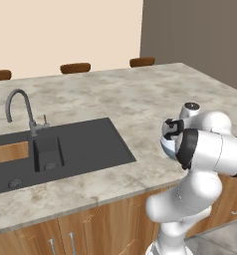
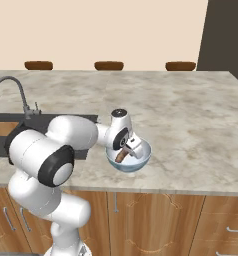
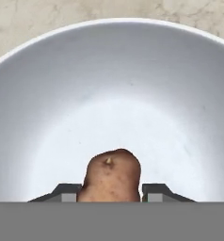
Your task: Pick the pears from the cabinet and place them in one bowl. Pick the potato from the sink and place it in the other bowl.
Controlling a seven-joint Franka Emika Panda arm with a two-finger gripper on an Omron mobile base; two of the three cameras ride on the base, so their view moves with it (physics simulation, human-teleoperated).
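2 dark fingers of the gripper clamp the potato from either side in the hand view, above the pale inside of a light grey bowl. Right base view: this bowl sits near the counter's front edge, the potato held over it. Left base view: the black sink with its grey tap lies toward the counter's left end, well apart from the bowl.

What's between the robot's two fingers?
The potato sits between the fingers of the gripper, over the white bowl. The hand view shows it.
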